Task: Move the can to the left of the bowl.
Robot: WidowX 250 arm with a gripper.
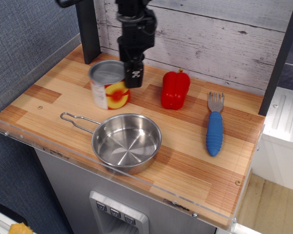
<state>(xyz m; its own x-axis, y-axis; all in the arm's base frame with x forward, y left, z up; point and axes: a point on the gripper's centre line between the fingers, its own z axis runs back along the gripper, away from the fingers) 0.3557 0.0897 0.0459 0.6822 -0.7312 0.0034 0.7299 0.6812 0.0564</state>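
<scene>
Pressing against the can's (109, 84) right side, fingers (134, 78) together or apart impossible to tell; bowl (127, 142) at 5 o'clock of it.

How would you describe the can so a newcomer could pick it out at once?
On the wooden counter, look toward the back left, just behind the wire handle of the steel bowl. There stands the can, a short upright tin with the gripper against its right side. Its silver lid and yellow-and-red fruit label distinguish it from the plain red pepper.
</scene>
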